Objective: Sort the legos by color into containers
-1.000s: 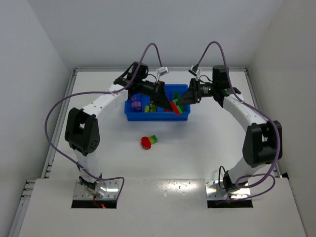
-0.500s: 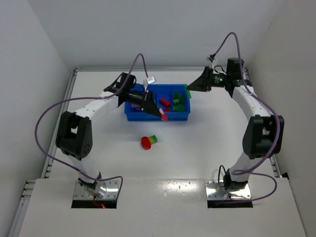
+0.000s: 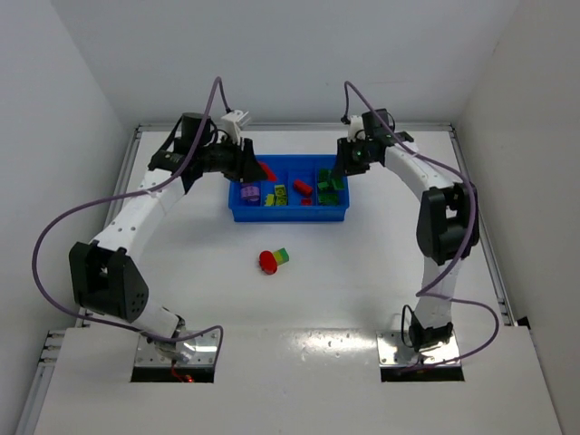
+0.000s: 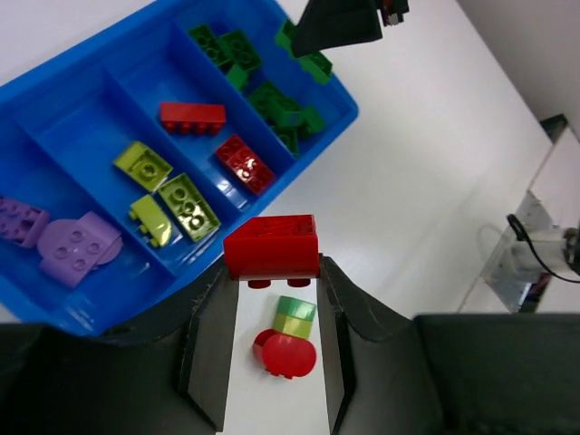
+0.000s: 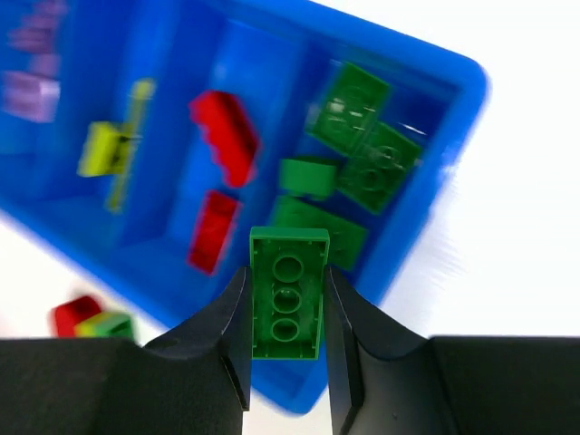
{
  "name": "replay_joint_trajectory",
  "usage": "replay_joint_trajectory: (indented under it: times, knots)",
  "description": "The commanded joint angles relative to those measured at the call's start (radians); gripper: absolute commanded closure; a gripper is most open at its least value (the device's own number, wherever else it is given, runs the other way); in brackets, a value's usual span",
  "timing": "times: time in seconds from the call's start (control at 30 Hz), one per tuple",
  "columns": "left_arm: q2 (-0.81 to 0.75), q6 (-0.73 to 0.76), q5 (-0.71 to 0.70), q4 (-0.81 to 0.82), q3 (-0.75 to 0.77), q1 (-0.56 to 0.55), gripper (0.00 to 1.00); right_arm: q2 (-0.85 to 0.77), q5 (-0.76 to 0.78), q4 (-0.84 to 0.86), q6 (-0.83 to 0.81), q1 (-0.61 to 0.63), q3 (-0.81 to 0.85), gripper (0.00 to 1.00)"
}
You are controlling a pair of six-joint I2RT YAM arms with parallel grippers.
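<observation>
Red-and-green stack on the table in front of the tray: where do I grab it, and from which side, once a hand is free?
Come straight down: the stack lies alone on the table, apart from the blue tray. Close on the flat sides of its green block; the rounded red piece would likely slip.

A white table [image 3: 362, 281] (metal rail [image 3: 492, 258] along its right edge) stands between plain white walls [image 3: 54, 91].
</observation>
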Motion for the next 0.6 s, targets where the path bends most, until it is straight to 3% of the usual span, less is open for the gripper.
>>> replay_joint_trajectory:
  times: [0.0, 0.1, 0.13, 0.2, 0.23, 0.33, 0.4, 0.57]
  knots:
    - [-0.024, 0.035, -0.093, -0.021, 0.031, 0.007, 1.0, 0.036, 0.123, 0.01, -0.018, 0.007, 0.055, 0.86]
    - [-0.001, 0.045, -0.126, -0.031, 0.031, 0.007, 1.0, 0.073, 0.102, 0.01, -0.018, 0.017, 0.089, 0.77]
    - [-0.001, 0.045, -0.135, -0.031, 0.031, 0.007, 1.0, 0.084, 0.091, 0.021, -0.018, 0.017, 0.098, 0.64]
    - [0.03, 0.045, -0.135, -0.031, 0.031, 0.007, 1.0, 0.084, 0.079, 0.032, -0.018, 0.028, 0.107, 0.55]
    - [0.042, 0.045, -0.135, -0.031, 0.031, 0.007, 1.0, 0.084, 0.065, 0.032, -0.018, 0.028, 0.107, 0.43]
    - [0.103, 0.045, -0.135, 0.001, 0.053, -0.019, 1.0, 0.044, 0.053, 0.041, -0.008, 0.028, 0.107, 0.24]
    - [0.143, 0.045, -0.152, 0.017, 0.073, -0.041, 1.0, 0.006, 0.053, 0.041, -0.008, 0.028, 0.093, 0.18]
    - [0.333, 0.078, -0.189, 0.049, 0.204, -0.102, 1.0, -0.194, 0.053, 0.05, -0.037, 0.019, 0.012, 0.16]
